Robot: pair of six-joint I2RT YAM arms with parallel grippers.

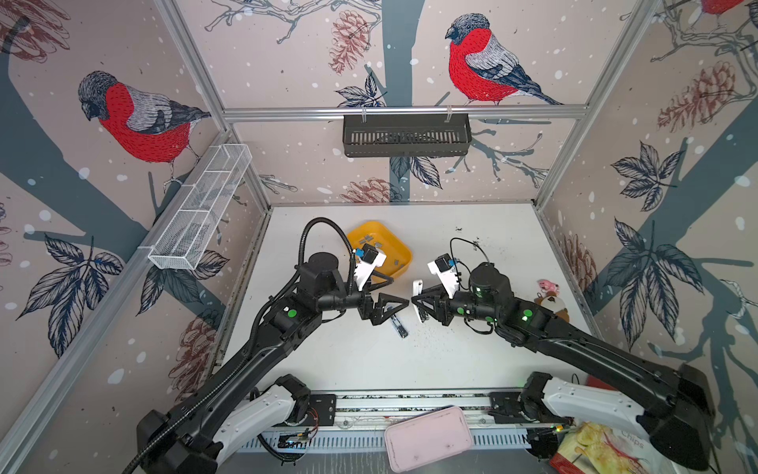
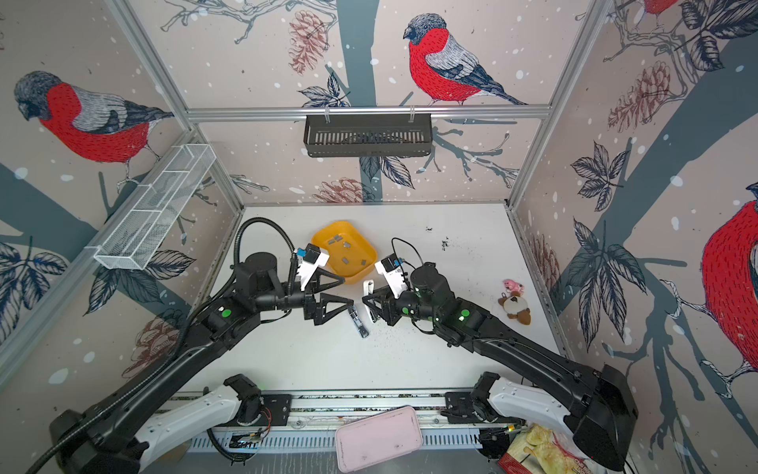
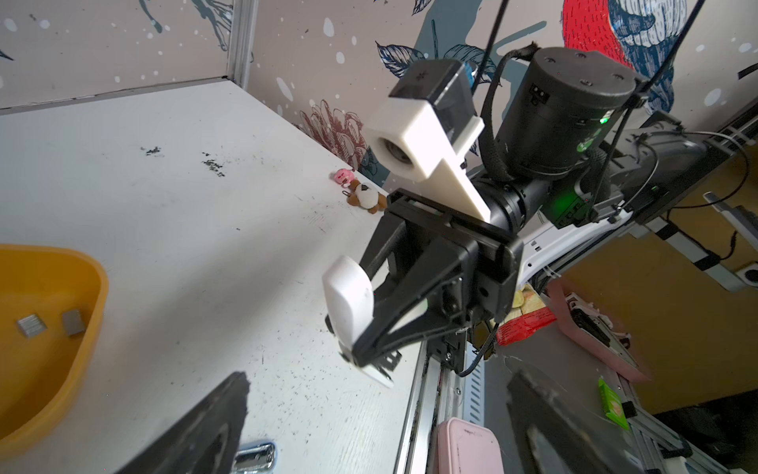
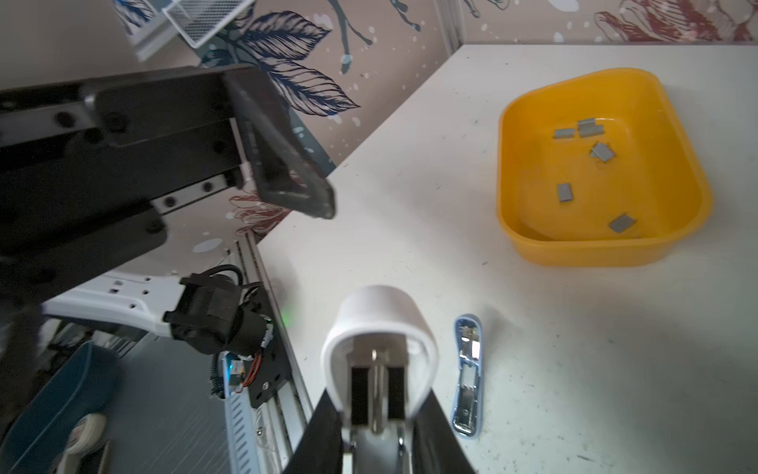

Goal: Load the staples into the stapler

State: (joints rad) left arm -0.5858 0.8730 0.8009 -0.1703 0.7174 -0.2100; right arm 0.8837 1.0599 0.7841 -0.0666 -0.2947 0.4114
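— How far along are we?
— Barely begun, we'd judge. The staples (image 4: 566,192) all lie in the yellow bowl (image 4: 502,193), far of centre, and we see none loaded.
— And our hands?
— The right hand (image 1: 419,305) is clamped on the white stapler (image 4: 379,328). The left hand (image 1: 400,291) gapes wide and empty above a chrome part (image 1: 398,326) on the tabletop (image 1: 348,361).

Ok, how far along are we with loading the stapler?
Done: the right hand grips the white stapler, hinged open with its metal channel showing. In hand: nothing else; the left hand is open and empty near the yellow tray. Left: the staples lie in the tray, none visibly in the channel; a chrome and blue part lies on the table.
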